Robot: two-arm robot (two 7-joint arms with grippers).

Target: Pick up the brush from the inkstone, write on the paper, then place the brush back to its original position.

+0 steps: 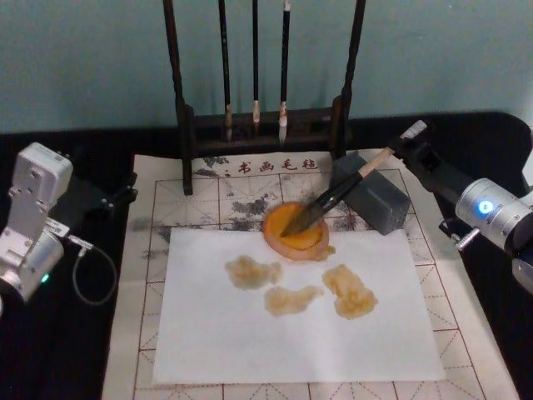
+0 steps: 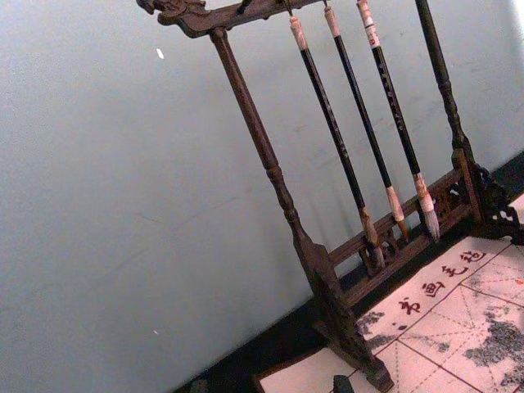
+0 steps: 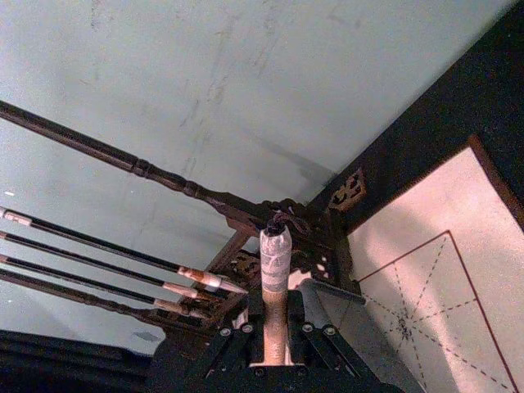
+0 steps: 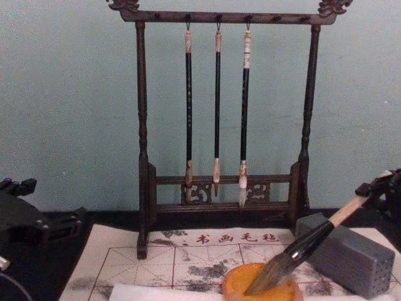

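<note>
Three blotches already mark the paper [image 1: 300, 308]. Right gripper [image 1: 405, 143] pinches the brush [image 1: 337, 193] by its handle end, tuft resting in the inkstone [image 1: 296, 233]; left gripper [image 1: 117, 200] sits parked, fingers unreadable.

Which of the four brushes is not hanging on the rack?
The thick pale-handled brush: its tuft rests in the orange inkstone, its handle end sits in the right gripper. The three thin dark brushes hang.
</note>
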